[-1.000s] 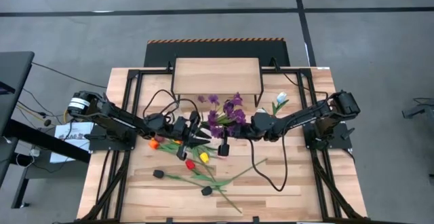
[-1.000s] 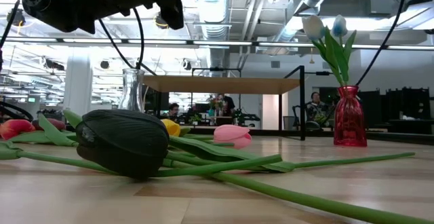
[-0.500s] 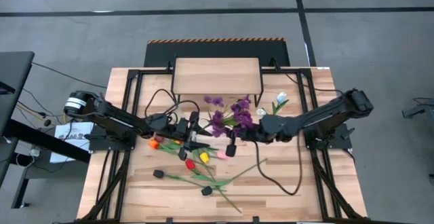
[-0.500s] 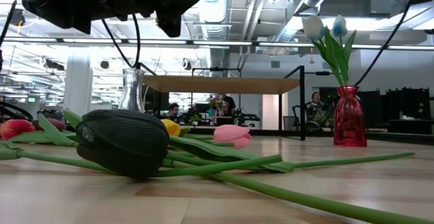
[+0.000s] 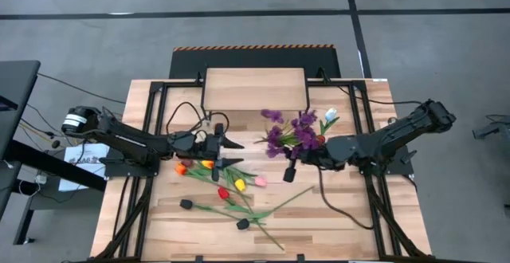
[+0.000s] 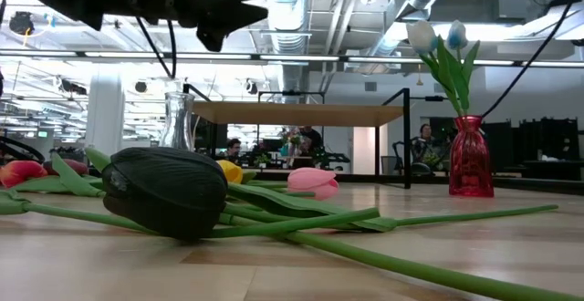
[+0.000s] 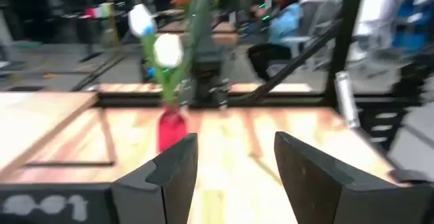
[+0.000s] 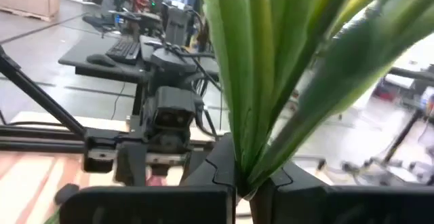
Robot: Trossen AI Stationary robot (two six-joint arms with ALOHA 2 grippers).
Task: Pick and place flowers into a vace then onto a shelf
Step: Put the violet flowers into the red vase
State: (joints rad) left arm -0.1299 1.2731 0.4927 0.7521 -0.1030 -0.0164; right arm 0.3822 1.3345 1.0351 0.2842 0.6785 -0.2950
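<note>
1. Right gripper [image 5: 307,152] is clenched on a bunch of purple sprigs [image 5: 288,132], held over the table between the shelf [image 5: 256,88] and the loose flowers. Right wrist view shows green stems [image 8: 261,81] pinched tight between its fingers.

2. Left gripper [image 5: 228,152] hangs well above the scattered tulips on its own side of the table, jaws spread and empty; nothing lies between the two fingers in the left wrist view.

3. Red vase [image 6: 471,156] stands on the table near the right arm, already holding white flowers [image 6: 438,41]. A clear glass vase [image 6: 178,120] stands empty farther back in the low view; from above I cannot pick it out.

4. Loose flowers on the table: black tulip [image 6: 164,192] nearest the low camera, pink [image 5: 260,182], yellow [image 5: 240,185], red [image 5: 223,192] and orange [image 5: 181,168] heads beyond it.

5. Step in hand, as I judge it: carrying the purple bunch to a vase.

6. Next move calls for tipping the stems downward and lining their ends over a vase mouth before letting go. Which vase is meant cannot be told.

7. Shelf top is bare; placing onto it is not yet done.
</note>
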